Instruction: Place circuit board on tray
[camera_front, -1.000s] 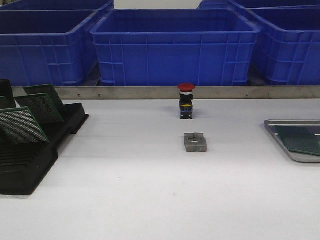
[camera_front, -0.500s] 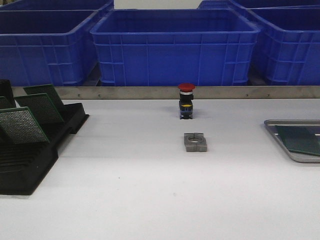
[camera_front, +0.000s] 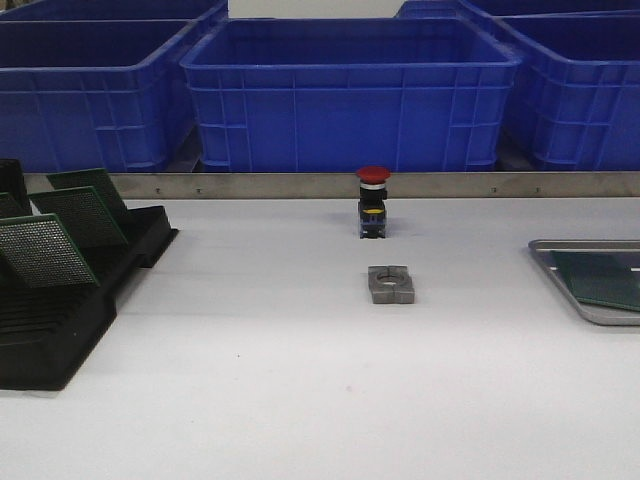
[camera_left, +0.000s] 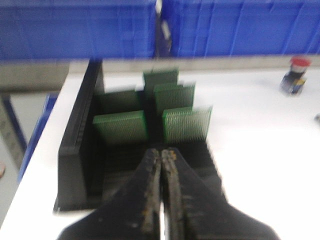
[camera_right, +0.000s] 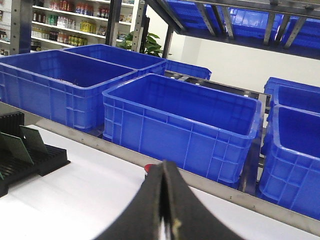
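Several green circuit boards (camera_front: 42, 250) stand tilted in a black slotted rack (camera_front: 60, 330) at the table's left. The silver-grey tray (camera_front: 580, 300) lies at the right edge with one green board (camera_front: 600, 278) flat in it. Neither gripper shows in the front view. My left gripper (camera_left: 161, 151) is shut and empty, close in front of the rack (camera_left: 75, 165) and its boards (camera_left: 120, 126). My right gripper (camera_right: 163, 165) is shut and empty, high over the table, pointing at the blue bins.
A red-capped push button (camera_front: 372, 203) stands mid-table, with a grey metal block (camera_front: 390, 284) in front of it. Large blue bins (camera_front: 350, 90) line the back behind a metal rail (camera_front: 300, 185). The button also shows in the left wrist view (camera_left: 295, 76).
None in the front view; the boards, tray and table objects have not moved.
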